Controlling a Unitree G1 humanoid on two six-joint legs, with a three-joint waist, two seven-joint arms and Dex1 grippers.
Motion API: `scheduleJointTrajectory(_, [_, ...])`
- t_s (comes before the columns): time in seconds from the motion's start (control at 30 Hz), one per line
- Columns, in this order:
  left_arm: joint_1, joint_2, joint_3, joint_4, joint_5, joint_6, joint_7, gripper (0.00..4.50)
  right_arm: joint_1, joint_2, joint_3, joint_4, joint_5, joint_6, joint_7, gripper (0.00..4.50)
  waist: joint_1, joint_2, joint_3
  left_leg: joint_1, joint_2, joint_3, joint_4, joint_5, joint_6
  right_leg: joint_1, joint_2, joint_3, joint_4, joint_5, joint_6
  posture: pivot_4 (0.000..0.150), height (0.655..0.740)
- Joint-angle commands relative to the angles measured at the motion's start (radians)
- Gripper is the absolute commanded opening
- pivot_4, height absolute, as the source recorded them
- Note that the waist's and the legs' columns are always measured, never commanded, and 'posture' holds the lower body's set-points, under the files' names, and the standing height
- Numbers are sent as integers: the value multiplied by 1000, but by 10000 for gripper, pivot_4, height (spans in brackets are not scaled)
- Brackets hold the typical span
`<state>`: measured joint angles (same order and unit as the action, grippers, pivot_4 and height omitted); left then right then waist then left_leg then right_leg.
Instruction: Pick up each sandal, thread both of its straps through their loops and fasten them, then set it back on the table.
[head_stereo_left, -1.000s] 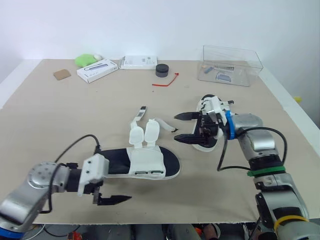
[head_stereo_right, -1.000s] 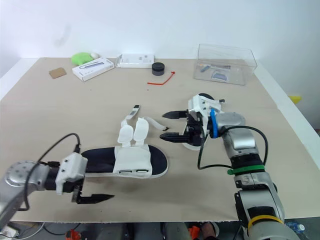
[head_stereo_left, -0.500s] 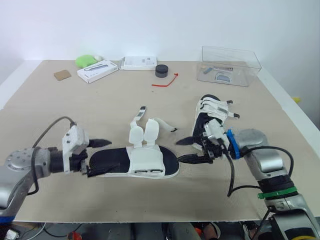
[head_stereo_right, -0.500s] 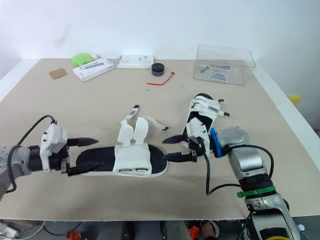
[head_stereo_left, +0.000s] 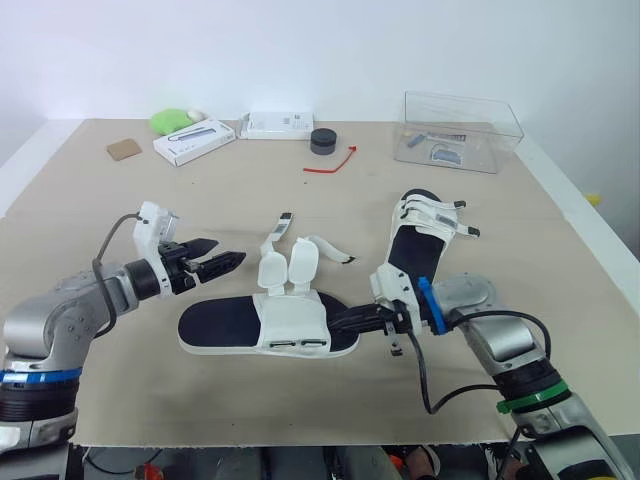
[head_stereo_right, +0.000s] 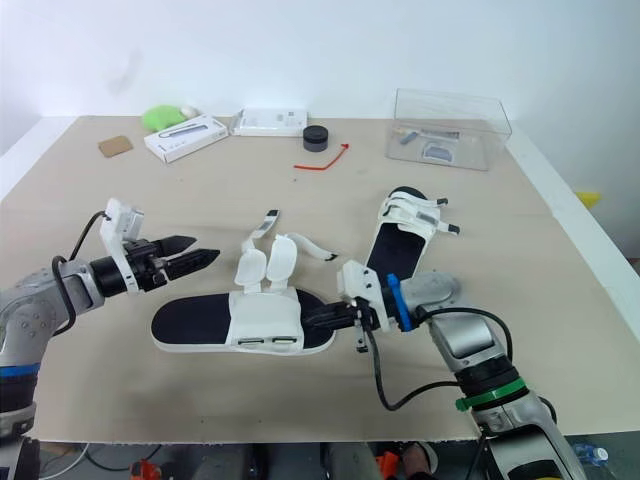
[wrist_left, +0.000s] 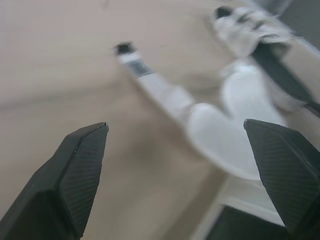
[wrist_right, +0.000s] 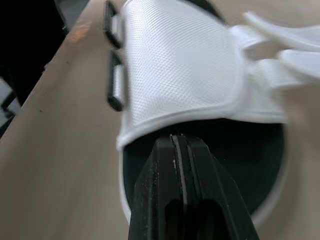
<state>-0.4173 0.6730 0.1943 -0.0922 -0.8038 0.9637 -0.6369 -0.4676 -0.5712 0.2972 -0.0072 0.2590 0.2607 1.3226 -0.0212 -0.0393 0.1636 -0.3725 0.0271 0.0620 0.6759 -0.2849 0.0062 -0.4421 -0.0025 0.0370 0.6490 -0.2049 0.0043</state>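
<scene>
Right gripper, pressed together, points into the unfastened sandal; left gripper hovers spread.

Far side of your table, left to right: brown card square, green lump, two white boxes, black puck, red tie, clear container holding small items.

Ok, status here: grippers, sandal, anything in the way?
Left gripper open, hovering by the loose straps. Right gripper shut, tips at toe of near sandal. It lies flat on table, unfastened. Other sandal clear to the right.
</scene>
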Motion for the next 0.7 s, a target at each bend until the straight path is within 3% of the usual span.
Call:
scheduleJointTrajectory(0.03, [-79, -32, 54, 84, -91, 135, 24, 45000, -6, -2, 2, -18, -20, -42, -10, 657, 0, 0, 0, 0, 0, 0, 0, 0, 0, 0, 0, 0, 0, 0, 0, 1500, 7400])
scheduleJointTrajectory(0.23, [-190, -77, 41, 228, -121, 286, 34, 45000, -25, 17, -2, -29, -14, -48, -27, 657, -1, -1, 0, -1, -1, -1, 2, 0, 0, 0, -1, -3, 0, 0, 1, 1500, 7400])
scheduleJointTrajectory(0.7, [-380, -183, 39, 590, -36, 326, 27, 45000, -1, 2, -7, -66, -15, -48, -45, 657, -2, -1, 0, -2, -1, -3, 2, 1, -1, 0, -1, -4, 1, 0, 0, 1500, 7400])
